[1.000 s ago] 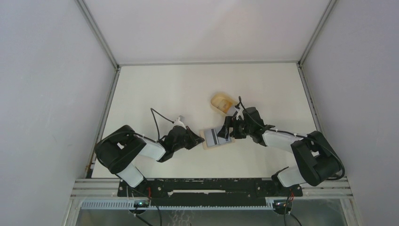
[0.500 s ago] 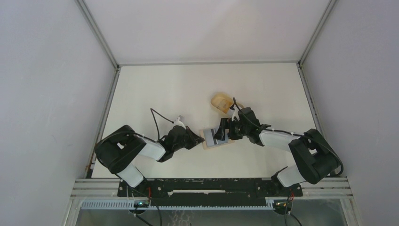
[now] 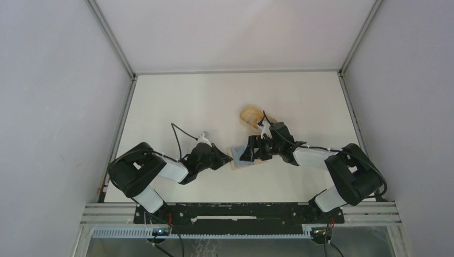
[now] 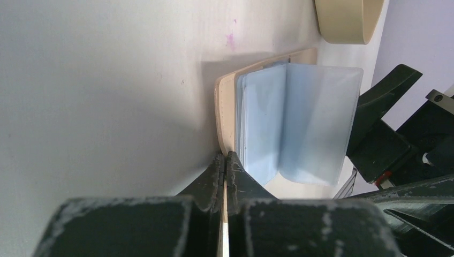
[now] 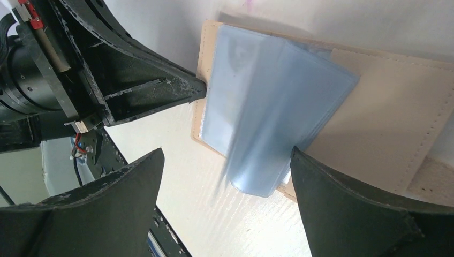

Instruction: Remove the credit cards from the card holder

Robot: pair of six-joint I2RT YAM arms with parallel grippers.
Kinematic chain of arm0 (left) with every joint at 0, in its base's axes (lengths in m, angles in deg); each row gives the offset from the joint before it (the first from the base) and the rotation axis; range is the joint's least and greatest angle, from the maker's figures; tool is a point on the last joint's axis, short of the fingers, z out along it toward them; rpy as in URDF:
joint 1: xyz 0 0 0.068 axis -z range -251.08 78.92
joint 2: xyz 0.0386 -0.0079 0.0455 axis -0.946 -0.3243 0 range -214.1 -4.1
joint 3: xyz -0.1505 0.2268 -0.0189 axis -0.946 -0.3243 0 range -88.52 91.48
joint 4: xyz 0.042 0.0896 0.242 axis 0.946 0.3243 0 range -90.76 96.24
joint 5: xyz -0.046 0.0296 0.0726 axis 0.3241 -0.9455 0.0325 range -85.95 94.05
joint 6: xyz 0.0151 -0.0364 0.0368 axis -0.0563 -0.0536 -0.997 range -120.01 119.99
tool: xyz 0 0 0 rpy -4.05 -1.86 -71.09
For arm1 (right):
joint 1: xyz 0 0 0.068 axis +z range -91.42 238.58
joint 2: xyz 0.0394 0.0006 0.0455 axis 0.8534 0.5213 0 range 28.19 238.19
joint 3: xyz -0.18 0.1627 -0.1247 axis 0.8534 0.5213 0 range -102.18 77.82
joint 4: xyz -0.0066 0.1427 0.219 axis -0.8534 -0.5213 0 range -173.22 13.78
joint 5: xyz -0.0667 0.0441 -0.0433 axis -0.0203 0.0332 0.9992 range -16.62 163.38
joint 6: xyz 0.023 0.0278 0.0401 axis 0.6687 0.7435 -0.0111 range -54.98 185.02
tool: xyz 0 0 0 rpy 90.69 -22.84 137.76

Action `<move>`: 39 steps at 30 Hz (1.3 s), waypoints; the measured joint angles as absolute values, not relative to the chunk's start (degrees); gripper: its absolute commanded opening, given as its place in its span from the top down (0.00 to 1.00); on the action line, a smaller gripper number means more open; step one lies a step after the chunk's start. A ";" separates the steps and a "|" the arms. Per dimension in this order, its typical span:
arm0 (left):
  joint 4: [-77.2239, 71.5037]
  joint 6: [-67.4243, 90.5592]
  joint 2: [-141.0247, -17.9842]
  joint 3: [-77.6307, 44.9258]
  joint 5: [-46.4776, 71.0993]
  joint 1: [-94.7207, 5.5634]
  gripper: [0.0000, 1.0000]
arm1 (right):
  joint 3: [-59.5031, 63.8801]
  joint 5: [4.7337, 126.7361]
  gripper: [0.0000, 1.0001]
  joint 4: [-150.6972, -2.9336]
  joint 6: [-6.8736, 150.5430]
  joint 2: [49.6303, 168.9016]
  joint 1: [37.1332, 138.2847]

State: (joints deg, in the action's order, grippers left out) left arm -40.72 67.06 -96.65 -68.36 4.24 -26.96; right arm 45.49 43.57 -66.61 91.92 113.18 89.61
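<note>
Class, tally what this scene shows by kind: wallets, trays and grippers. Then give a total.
card holder: 1
tan tray: 1
grippers: 2, the left gripper and the right gripper
total: 4

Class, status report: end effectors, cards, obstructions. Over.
Left end effector shut on holder. Right end effector open over cards, one already out. Nothing blocking.

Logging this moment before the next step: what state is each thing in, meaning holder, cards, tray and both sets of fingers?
card holder: open, lying flat on the table.
credit cards: one already out, in the tray; one blue leaf lifted off the stack.
left gripper: fingers shut on the card holder's edge.
right gripper: fingers open, over the cards.
oval tray: upright beyond the holder; inside visible from above.
</note>
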 measured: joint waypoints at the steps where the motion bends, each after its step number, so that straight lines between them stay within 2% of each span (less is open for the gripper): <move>1: -40.72 67.06 -96.65 -68.36 4.24 -26.96 1.00 | 45.49 43.25 0.04 -66.46 91.92 113.46 89.65; 9: -40.74 67.06 -96.65 -68.36 4.24 -26.96 1.00 | 45.46 42.59 0.04 -65.74 91.89 114.57 89.78; 13: -40.74 67.08 -96.65 -68.36 4.24 -26.96 1.00 | 44.76 45.26 0.01 -67.20 91.85 114.27 90.79; 23: -40.74 67.06 -96.65 -68.36 4.24 -26.96 1.00 | 32.00 65.67 0.00 -80.30 88.61 116.50 102.50; 30: -40.68 67.08 -96.43 -68.56 4.21 -26.96 1.00 | 26.89 78.13 0.05 -87.75 87.96 120.63 107.20; 39: -40.68 67.08 -96.43 -68.56 4.21 -26.96 1.00 | 23.80 85.28 0.07 -93.02 87.61 123.25 108.49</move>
State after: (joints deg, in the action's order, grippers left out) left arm -40.68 67.08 -96.43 -68.56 4.21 -26.96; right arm 23.80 85.28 -93.02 87.61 123.25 108.49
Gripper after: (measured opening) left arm 0.010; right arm 0.929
